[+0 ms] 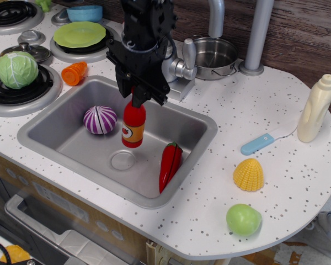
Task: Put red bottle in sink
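The red bottle (133, 125) hangs upright inside the sink (49, 118), its base just above the basin floor near the round drain (123, 160). My black gripper (138, 98) reaches down from above and is shut on the bottle's cap and neck. The yellow-orange label faces the camera. I cannot tell whether the bottle's base touches the basin floor.
A purple onion (100, 120) and a red chili pepper (170, 163) lie in the sink. The faucet (171, 58) and steel pot (213, 56) stand behind it. A cream bottle (315, 108), blue brush (257, 143), corn (249, 174) and green ball (243, 219) are at right; cabbage (16, 69) and carrot (74, 73) at left.
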You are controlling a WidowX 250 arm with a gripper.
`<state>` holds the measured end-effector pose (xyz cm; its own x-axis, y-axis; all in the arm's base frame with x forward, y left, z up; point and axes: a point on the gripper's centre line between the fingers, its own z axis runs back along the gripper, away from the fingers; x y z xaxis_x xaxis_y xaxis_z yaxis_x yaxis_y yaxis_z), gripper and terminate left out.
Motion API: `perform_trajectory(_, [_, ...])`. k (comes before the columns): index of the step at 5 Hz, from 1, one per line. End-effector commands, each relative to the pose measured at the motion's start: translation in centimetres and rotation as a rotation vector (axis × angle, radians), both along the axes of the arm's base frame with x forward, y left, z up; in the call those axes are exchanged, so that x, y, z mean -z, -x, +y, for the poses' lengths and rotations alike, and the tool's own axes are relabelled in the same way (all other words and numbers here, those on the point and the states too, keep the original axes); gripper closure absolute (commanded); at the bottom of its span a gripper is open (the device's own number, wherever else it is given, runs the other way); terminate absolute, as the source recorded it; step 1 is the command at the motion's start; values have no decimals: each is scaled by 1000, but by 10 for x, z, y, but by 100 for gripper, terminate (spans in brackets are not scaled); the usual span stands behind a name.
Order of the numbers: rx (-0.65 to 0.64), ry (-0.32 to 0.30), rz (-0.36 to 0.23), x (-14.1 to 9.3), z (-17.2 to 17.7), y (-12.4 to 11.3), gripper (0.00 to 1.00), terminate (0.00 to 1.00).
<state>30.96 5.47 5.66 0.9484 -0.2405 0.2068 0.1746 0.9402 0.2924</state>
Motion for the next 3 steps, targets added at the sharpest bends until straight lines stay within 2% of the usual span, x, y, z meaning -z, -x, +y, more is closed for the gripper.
perform_trajectory(1, [0, 39, -84, 15, 9, -6, 100, 0])
perform_trajectory(2, [31, 72, -93, 25, 12, -6, 100, 0])
perform_trajectory(3, [65, 105, -118, 30, 15, -6, 0, 100])
